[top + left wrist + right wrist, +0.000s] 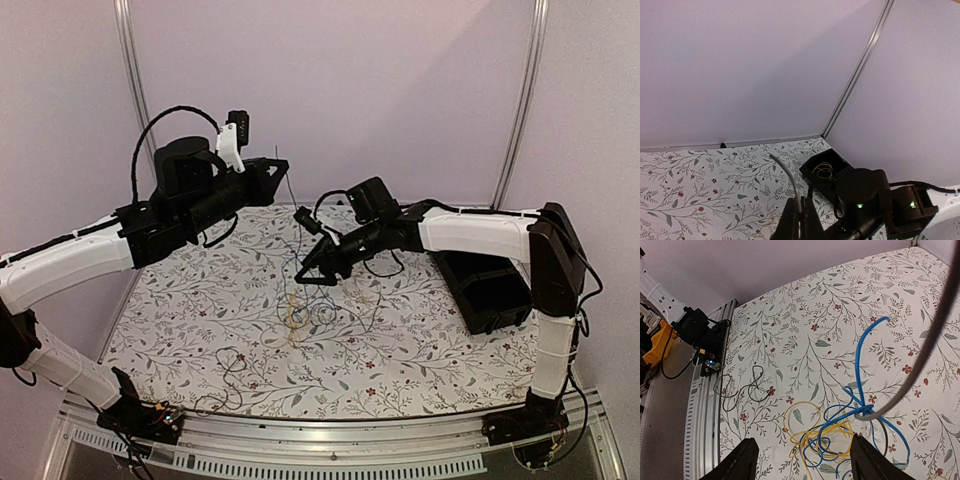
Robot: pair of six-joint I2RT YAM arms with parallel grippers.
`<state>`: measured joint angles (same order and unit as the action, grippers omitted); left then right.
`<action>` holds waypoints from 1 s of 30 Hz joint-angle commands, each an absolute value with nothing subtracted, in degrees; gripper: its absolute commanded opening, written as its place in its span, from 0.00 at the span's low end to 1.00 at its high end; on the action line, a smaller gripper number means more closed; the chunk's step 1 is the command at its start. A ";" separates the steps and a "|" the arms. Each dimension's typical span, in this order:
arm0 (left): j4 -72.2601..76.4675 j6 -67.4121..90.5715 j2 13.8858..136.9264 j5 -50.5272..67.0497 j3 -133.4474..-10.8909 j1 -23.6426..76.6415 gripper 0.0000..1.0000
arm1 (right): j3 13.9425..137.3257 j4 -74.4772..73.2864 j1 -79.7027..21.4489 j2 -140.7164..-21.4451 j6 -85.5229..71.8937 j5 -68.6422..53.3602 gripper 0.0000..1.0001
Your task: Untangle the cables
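Found the right claw [804, 452] spread wide and holding nothing, hung just above the cables [827, 437], with the yellow and blue loops heaped on the worktop [805, 305] directly beneath and between its 2 fingers [742, 462]. Found the left claw [800, 220] pinched shut on the grey cable [790, 177], high above the worktop, with that strand seemingly running down from it into the heap. Judged the worst risk to be a tightened knot, brought on by lifting the left claw any higher against the blue loops wrapped around the grey cable just in front of the right claw, or by hauling the whole heap up with it. Judged a 2nd risk in closing the right claw straight down: likely to trap several strands at once rather than 1. Feared a slip too, given so thin a strand in the left claw. Noted 1 thin black wire [740, 385] lying apart, left of the right claw, clear of the heap.
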<state>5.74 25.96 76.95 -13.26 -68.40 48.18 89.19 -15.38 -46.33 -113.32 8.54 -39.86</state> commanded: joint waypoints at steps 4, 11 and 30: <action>8.07 29.67 75.91 -13.94 -67.36 47.64 0.00 | 92.54 -12.41 -47.02 -117.89 -1.76 -32.86 0.51; 8.01 30.82 74.50 -14.36 -68.33 47.65 0.00 | 87.77 -4.91 -46.71 -117.65 -6.88 -30.76 0.02; 5.49 42.90 73.56 -24.98 -64.52 48.48 0.00 | 85.27 -8.53 -45.87 -111.28 3.80 -38.05 0.57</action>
